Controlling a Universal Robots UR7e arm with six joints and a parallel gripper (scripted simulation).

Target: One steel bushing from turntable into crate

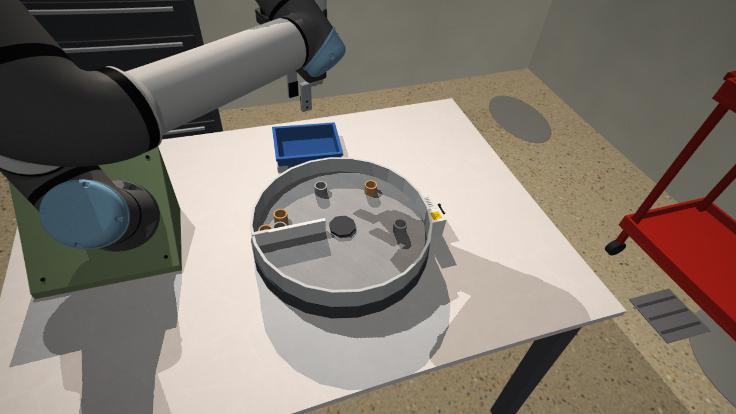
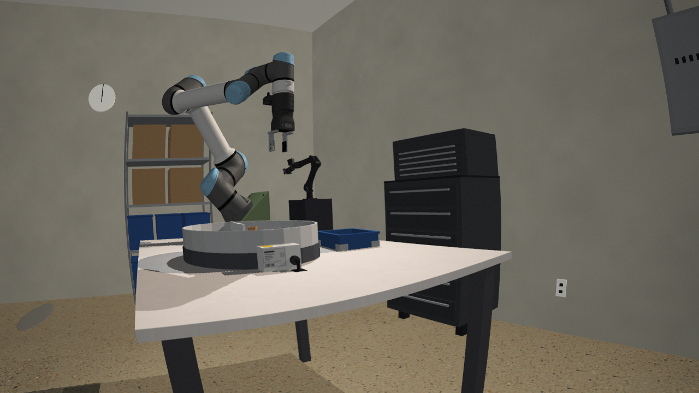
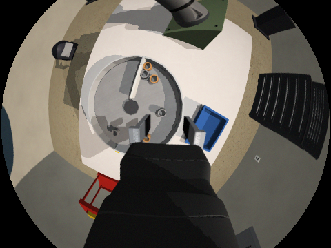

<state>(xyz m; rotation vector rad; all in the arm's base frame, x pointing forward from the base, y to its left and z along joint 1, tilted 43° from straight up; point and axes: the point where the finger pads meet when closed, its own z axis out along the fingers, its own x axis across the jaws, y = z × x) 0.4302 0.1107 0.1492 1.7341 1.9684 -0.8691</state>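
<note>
The two fingers (image 2: 277, 142) of the arm's end piece stand spread as wide as they go, with nothing between them, and point straight down from high in the air. In the exterior view they hang well above the desk (image 2: 342, 278), over the far side of the turntable (image 2: 249, 239) near the blue crate (image 2: 349, 238). The wrist view looks down past both fingers (image 3: 138, 132) and shows the round tray of the turntable (image 3: 98, 96) on one side and the crate (image 3: 216, 124) on the other. In the top view the turntable (image 1: 411, 267) is a grey walled dish with a dark octagonal hub (image 1: 343, 226) at its centre and a pale straight bar (image 1: 290, 234) running from the hub toward its left wall. Two grey steel bushings stand upright on its floor: one (image 1: 321, 188) toward the far wall, closest to the crate (image 1: 280, 149), and one (image 1: 400, 227) to the right of the hub. Three orange bushings also stand there: one (image 1: 371, 187) near the far wall, one (image 1: 280, 215) just behind the bar, and one (image 1: 264, 227) half hidden by the bar at the left wall. Something grey shows beside the last two, too hidden to identify. The crate sits on the desk just beyond the turntable's far rim, and nothing shows inside it. A small white control box (image 1: 435, 213) with a yellow label is fixed to the turntable's right side.
</note>
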